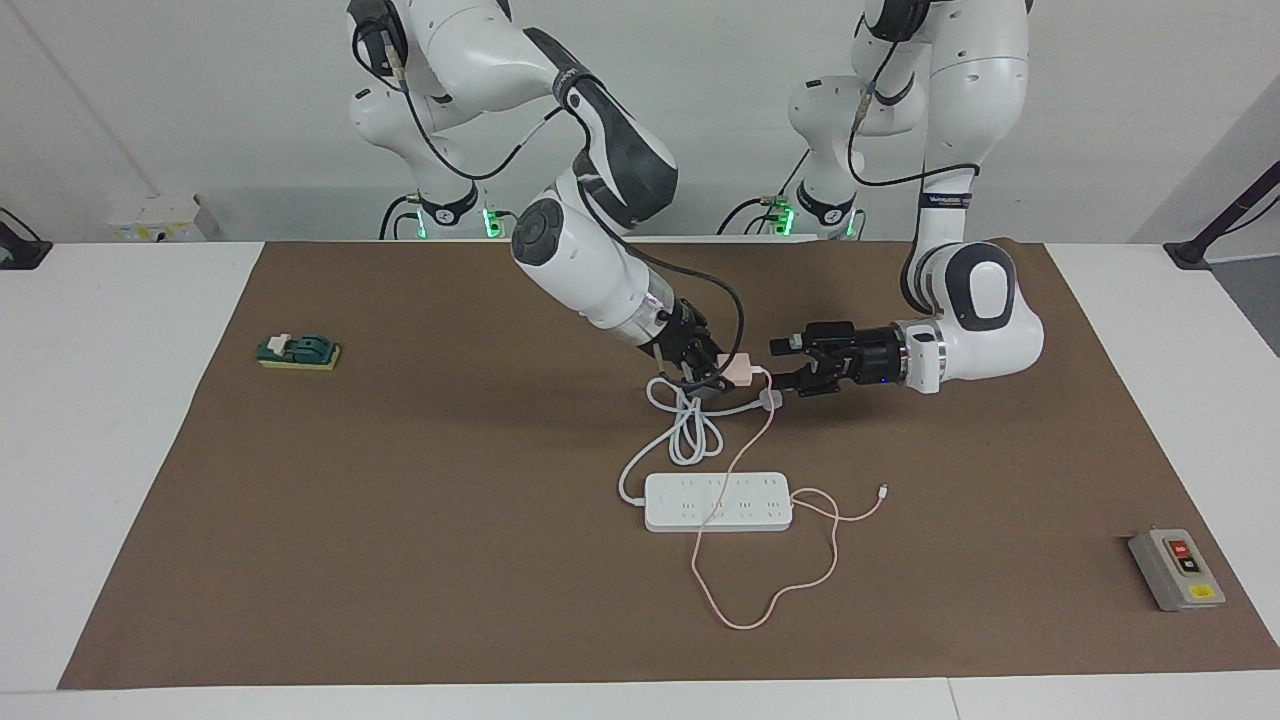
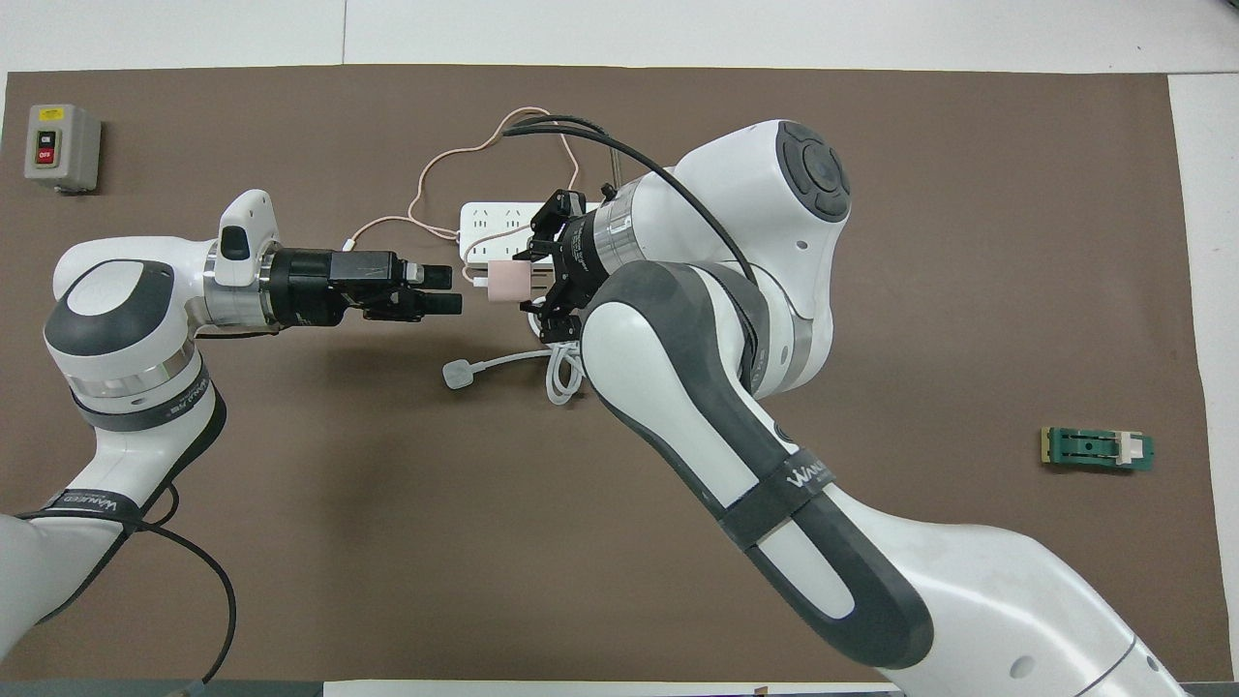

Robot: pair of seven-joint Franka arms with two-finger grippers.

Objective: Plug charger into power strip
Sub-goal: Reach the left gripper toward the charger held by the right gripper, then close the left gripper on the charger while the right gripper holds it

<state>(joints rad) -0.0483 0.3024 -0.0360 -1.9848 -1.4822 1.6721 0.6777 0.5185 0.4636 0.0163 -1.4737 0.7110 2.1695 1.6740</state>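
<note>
We list: charger (image 1: pixel 741 370), clamped in right gripper (image 1: pixel 716 378) fingers, raised over white plug (image 1: pixel 770 400); left gripper (image 1: pixel 782 367), fingers wide, just beside it; power strip (image 1: pixel 718 502) on surface.

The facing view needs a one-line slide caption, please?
Right claw shut on the pink charger above the table; open left claw beside it, power strip waiting.

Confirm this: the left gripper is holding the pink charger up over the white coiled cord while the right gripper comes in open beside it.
Arms swapped. In the facing view the right gripper is shut on the charger over the coiled cord, and the left gripper stands open beside it.
</note>
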